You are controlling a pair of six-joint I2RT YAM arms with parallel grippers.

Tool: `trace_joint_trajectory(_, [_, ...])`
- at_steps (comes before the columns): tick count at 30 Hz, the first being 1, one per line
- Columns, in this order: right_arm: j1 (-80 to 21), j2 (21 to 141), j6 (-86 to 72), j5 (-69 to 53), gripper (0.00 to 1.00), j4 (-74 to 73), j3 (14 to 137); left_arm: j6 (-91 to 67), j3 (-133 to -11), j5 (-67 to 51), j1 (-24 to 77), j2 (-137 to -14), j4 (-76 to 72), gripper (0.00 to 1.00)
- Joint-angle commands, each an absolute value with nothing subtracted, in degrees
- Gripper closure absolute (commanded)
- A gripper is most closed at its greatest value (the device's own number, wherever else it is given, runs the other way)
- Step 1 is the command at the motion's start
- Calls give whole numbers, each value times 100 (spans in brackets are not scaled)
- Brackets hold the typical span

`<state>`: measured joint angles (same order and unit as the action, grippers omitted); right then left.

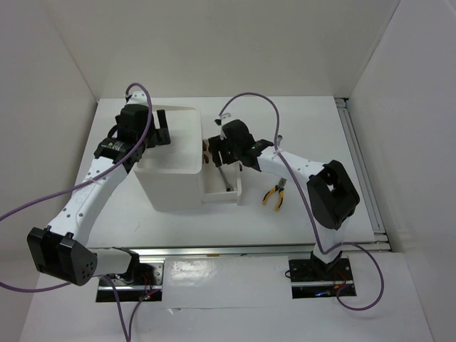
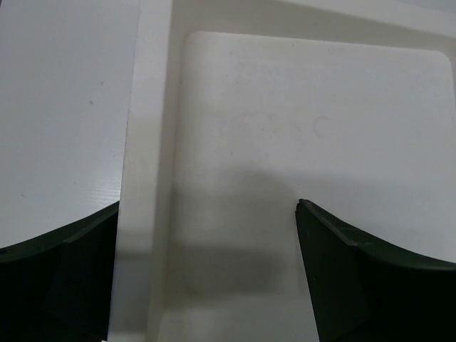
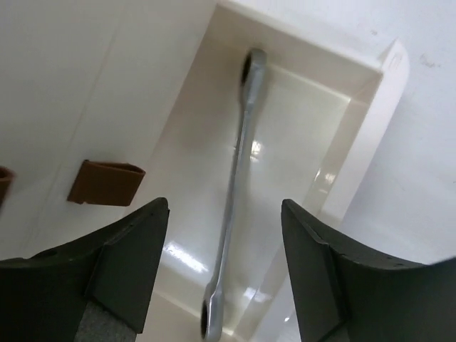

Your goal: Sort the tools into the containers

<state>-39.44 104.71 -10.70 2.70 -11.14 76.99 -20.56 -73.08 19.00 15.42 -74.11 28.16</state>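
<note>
Left jaws gape over what seems the tray (image 2: pixel 299 107), right jaws gape above the drawer's (image 3: pixel 365 96) wrench (image 3: pixel 239 157).

Bright even light, soft shadows, glare inside drawer (image 3: pixel 292 121), blurred wrist-view foregrounds

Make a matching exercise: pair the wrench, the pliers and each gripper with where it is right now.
Things:
1. silver ratchet wrench
2. yellow-handled pliers
3. left gripper
4. right gripper

Places:
A. open, above the pulled-out drawer
B. on the table, right of the drawer
C. lying inside the drawer
D. open, over the rim of the recessed top tray

Pairs: 1-C, 2-B, 3-D, 4-A
</note>
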Motion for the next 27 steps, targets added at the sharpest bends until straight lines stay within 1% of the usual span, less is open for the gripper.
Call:
trace_joint_trajectory(1, [-3999,9906,-1020,500,26,-1010,8120,-2048,-7084,809,1784,-7576,3384,0])
trace_joint_trajectory(2, [-3999,9905,-1020,579,20,-1011,8121,-2048,-7084,809,1784,-7576,3384,0])
trace_joint_trajectory(3, [-3999,9818,-1020,676,20,-1159,8199,-2048,-7084,809,1784,-7576,3384,0])
trace_joint_trajectory(6, [-3885,9581,-1291,1781,20,-1378,8200,-2048,-7084,809,1784,-7576,3384,0])
trace_joint_trajectory(7, [-3798,9580,-1405,2089,18,-1493,8122,-2048,-7084,809,1784,-7576,3384,0])
trace_joint_trajectory(8, [-3501,9580,-1754,2501,16,-1668,8121,-2048,-7084,809,1784,-7576,3384,0])
trace_joint_trajectory(9, [-3341,9580,-1914,2627,16,-1861,8121,-2048,-7084,809,1784,-7576,3384,0])
trace_joint_trajectory(13, [-2480,9940,-2057,2225,16,-2118,7928,-2048,-7084,809,1784,-7576,3384,0])
trace_joint_trajectory(14, [-2174,10158,-2126,2015,18,-2188,7997,-2048,-7084,809,1784,-7576,3384,0])
trace_joint_trajectory(17, [-1768,10693,-2127,1777,19,-2329,8348,-2048,-7084,809,1784,-7576,3384,0])
trace_joint_trajectory(22, [-1530,11739,-2022,1539,20,-2602,9017,-2048,-7084,861,1784,-7576,3384,0])
trace_joint_trajectory(24, [-1529,11996,-2021,1486,20,-2689,9279,-2048,-7084,861,1784,-7576,3384,0])
trace_joint_trajectory(27, [-1477,12373,-1969,1485,23,-2830,9465,-2048,-7084,922,1784,-7576,3384,0])
